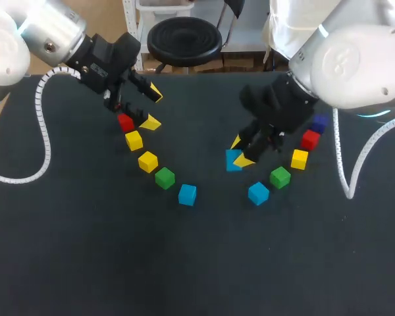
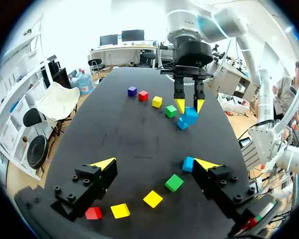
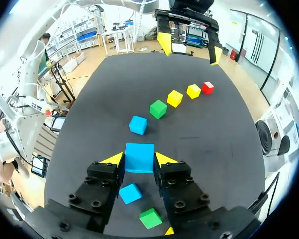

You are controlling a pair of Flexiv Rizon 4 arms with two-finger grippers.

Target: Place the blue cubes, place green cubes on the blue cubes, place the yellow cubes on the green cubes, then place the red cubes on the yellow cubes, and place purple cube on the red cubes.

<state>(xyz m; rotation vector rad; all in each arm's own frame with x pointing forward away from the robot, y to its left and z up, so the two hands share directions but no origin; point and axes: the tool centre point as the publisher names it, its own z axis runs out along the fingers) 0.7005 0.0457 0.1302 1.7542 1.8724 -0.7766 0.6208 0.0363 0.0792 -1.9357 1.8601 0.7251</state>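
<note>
1. No word, number or sign can be read on the table (image 1: 85, 250).
2. The blue cube (image 3: 139, 158), seen closest, has plain faces.
3. A small pale label (image 1: 95, 68) sits on the left gripper (image 1: 153, 108), its print too small to read.

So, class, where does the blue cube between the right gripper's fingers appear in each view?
Head view: blue cube right of centre, at the right gripper.
Left wrist view: far ahead, between the other arm's fingers.
Right wrist view: between its own fingers.
Shared landmark: green cube beside two yellow cubes.
</note>
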